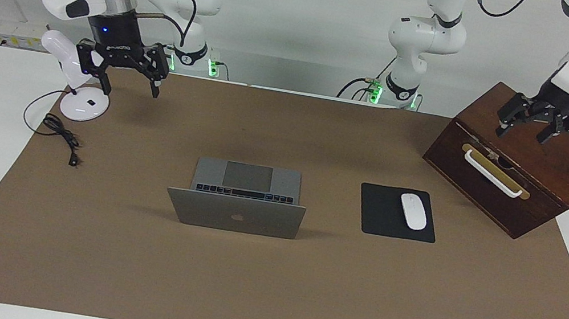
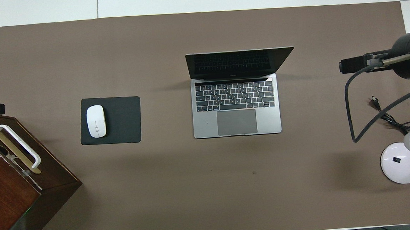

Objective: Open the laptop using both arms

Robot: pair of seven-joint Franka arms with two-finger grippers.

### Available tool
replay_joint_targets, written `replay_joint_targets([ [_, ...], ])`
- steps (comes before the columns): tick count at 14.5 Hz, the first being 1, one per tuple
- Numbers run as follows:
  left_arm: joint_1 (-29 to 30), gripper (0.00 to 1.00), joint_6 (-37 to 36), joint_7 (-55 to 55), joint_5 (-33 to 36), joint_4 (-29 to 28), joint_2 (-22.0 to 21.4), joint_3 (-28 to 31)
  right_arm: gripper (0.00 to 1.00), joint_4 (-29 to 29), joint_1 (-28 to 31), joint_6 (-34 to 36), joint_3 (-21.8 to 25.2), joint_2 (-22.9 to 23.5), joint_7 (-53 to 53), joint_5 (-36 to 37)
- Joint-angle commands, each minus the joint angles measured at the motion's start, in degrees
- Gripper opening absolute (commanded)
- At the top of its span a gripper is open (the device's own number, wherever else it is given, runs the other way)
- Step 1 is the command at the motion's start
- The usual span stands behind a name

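Nearby, mouse pad [image 1: 387, 218] flanks the open laptop [image 1: 243, 199].

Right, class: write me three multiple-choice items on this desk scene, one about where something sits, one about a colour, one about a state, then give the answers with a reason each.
1. Where does the white mouse lie?
A. on the black mouse pad
B. on the laptop
C. on the wooden box

2. What colour is the mat that covers the table?
A. green
B. brown
C. red

3. In what state is the laptop?
A. shut flat
B. open, lid raised
C. held by a gripper

Answers: 1 A, the pad frames the mouse in both views. 2 B, brown spreads under everything. 3 B, keys and trackpad show, and the left gripper and right gripper hang open, away from it.
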State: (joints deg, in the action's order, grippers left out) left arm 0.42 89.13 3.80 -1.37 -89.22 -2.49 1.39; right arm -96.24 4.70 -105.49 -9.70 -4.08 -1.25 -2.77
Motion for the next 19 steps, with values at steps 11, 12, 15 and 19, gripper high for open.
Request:
replay_joint_targets([
  [11, 0.46, 1.00, 1.31, -0.73, 0.93, -1.22, -0.77, -0.51, 1.00, -0.09, 4.52, 17.33, 0.56, -1.46, -0.33, 2.32],
  [12, 0.46, 1.00, 1.39, -0.73, 0.93, -1.22, -0.77, -0.51, 1.00, -0.09, 4.53, 18.03, 0.47, -1.55, -0.25, 2.93],
  [15, 0.46, 1.00, 1.31, -0.73, 0.93, -1.22, -0.77, -0.51, 1.00, -0.09, 4.44, 18.92, 0.39, -1.63, -0.42, 3.20],
  [19, 0.46, 1.00, 1.31, -0.73, 1.02, -1.13, -0.77, -0.51, 1.00, -0.79, 4.53, 19.01, 0.21, -2.07, -0.51, 3.03],
])
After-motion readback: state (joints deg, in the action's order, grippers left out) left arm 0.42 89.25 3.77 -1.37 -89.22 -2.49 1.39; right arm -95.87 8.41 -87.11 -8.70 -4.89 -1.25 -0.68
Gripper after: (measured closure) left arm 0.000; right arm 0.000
